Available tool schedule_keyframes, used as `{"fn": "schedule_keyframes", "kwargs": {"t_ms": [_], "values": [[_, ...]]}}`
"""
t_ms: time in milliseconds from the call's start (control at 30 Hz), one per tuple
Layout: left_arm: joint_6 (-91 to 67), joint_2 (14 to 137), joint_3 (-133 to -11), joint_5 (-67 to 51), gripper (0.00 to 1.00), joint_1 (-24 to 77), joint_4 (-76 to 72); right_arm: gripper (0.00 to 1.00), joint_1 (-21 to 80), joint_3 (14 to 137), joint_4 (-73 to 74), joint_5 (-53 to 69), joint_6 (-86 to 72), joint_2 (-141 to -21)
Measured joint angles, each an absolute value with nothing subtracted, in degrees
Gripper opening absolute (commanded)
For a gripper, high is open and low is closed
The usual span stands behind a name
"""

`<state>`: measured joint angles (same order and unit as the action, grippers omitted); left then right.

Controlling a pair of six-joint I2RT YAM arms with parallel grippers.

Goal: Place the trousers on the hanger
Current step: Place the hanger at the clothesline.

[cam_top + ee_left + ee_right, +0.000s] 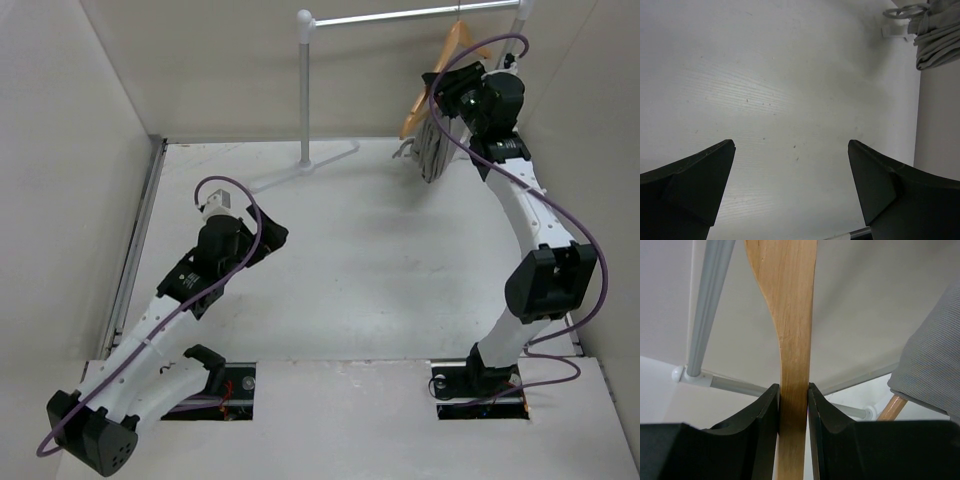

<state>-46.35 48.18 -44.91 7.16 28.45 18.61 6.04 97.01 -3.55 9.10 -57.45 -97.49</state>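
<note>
White tabletop (380,250) lies under my left tool (791,145), opened wide. At one o'clock my right tool (794,388) pinches the hanger (790,315), and the trousers (432,150) hang from it.

white table (380,260), faint grain and small specks — white clothes rail (304,110) standing on its far side

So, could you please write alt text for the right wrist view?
The right gripper is shut on the wooden hanger, which runs up the frame's middle. Grey trousers hang at the right edge; the clothes rail stands behind on the left.
</note>
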Motion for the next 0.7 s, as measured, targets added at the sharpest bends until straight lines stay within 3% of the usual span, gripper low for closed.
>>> {"fn": "schedule_keyframes", "kwargs": {"t_ms": [167, 300, 700], "values": [[-46.37, 48.77, -44.18, 7.03, 1.0, 28.38, 18.0, 0.0, 5.65, 97.06, -4.01, 9.3, -57.74, -99.33], [-46.37, 48.77, -43.75, 6.96, 1.0, 28.36, 17.72, 0.06, 5.65, 96.6, -4.1, 9.41, -58.17, -100.29], [-46.39, 49.04, -43.62, 6.92, 1.0, 28.14, 17.34, 0.63, 5.56, 94.8, -7.68, 9.39, -57.71, -100.92]]}}
